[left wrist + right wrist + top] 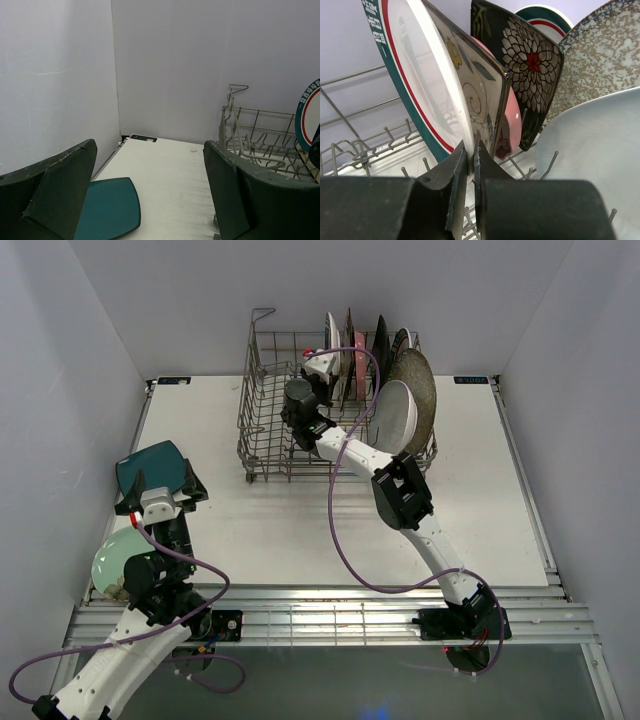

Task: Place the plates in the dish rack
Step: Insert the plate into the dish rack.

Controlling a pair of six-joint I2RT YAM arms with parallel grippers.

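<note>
Right fingers (pixel 452 185) clamp the teal-rimmed plate (pixel 420 75), cream floral plate (pixel 475 85) crowding behind; left fingers (pixel 60 190) gape over teal plate (pixel 107 210).

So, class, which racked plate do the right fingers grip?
The white round plate with teal-and-red rim, leftmost in the wrist view; its edge sits between the fingers.

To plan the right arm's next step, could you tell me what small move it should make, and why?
Probably open the right gripper and let go: it is shut on the rim of the teal-rimmed plate, which already stands upright in the rack beside the other plates.
</note>
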